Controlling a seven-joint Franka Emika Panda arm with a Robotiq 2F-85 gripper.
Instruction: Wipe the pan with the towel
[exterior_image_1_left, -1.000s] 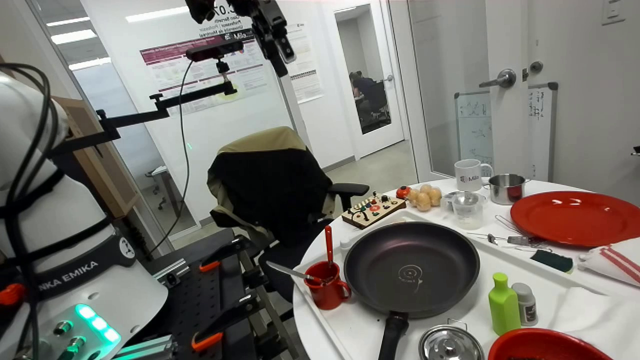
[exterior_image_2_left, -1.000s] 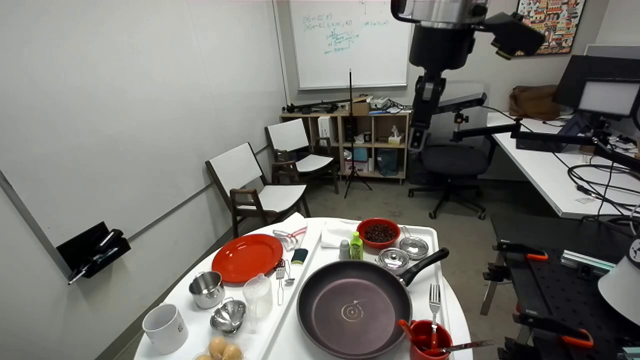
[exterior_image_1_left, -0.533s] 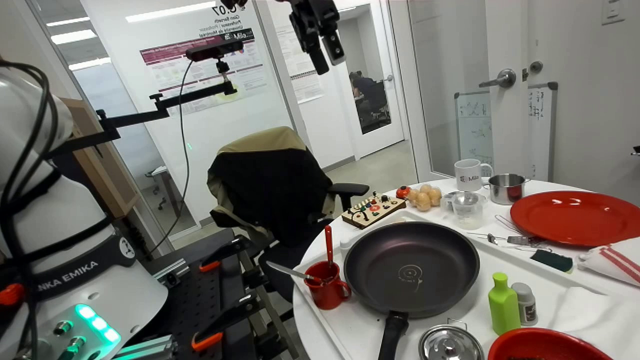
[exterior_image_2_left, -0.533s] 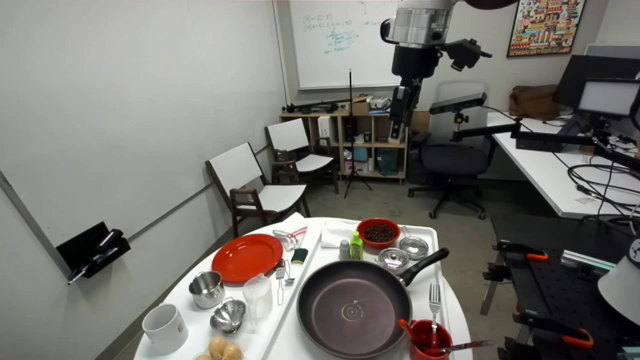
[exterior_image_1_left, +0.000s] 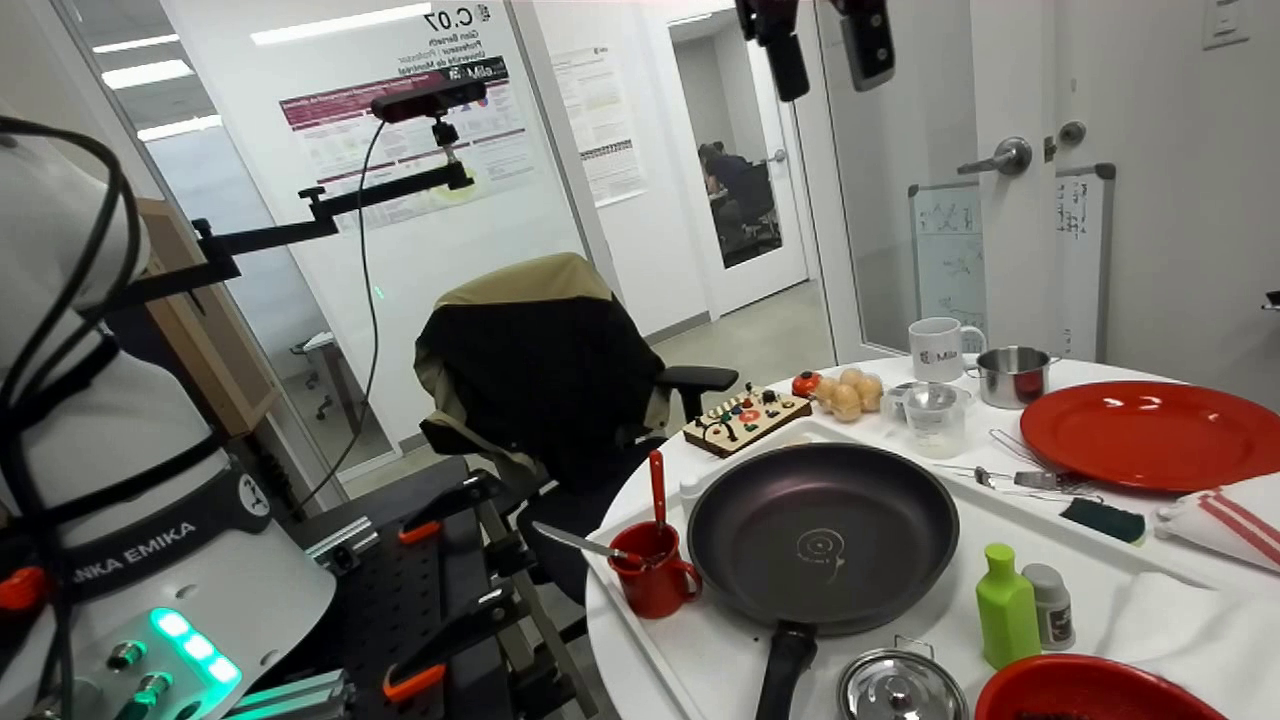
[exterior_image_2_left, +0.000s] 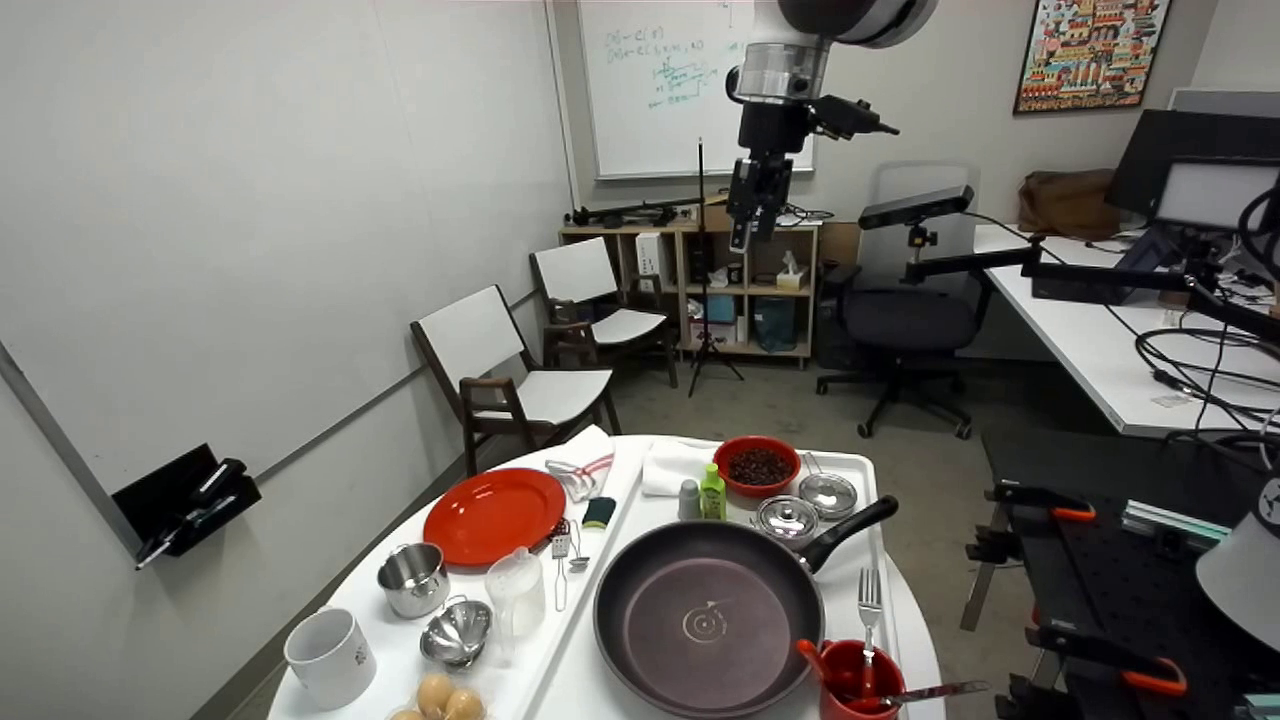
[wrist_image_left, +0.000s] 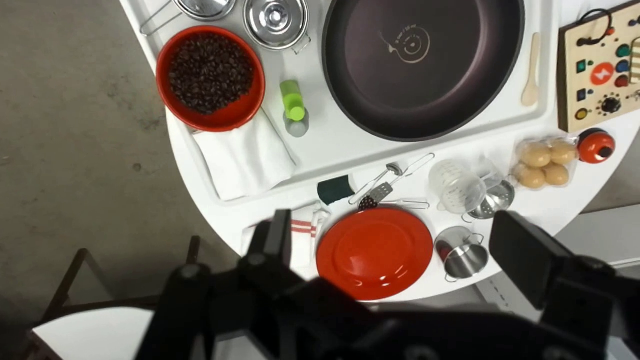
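Note:
The dark frying pan (exterior_image_1_left: 825, 530) lies on the white tray, seen in both exterior views (exterior_image_2_left: 705, 640) and the wrist view (wrist_image_left: 425, 60). A plain white towel (wrist_image_left: 245, 155) lies folded in the tray corner beside the red bowl; it also shows in both exterior views (exterior_image_1_left: 1170, 625) (exterior_image_2_left: 675, 468). A white towel with red stripes (wrist_image_left: 302, 237) lies off the tray beside the red plate, partly hidden by a finger in the wrist view. My gripper (wrist_image_left: 392, 220) is open and empty, high above the table, in both exterior views too (exterior_image_1_left: 833, 85) (exterior_image_2_left: 752, 240).
A red bowl of dark beans (wrist_image_left: 210, 75), a green bottle (wrist_image_left: 292, 100), a grey shaker (exterior_image_1_left: 1050, 608) and lidded pots (exterior_image_2_left: 787, 517) stand near the plain towel. A red mug with cutlery (exterior_image_1_left: 655, 575) stands by the pan. The red plate (wrist_image_left: 375, 250) and utensils lie off the tray.
My open gripper has moved rightward in an exterior view, and leftward and farther from the camera in an exterior view. The objects on the table have not moved.

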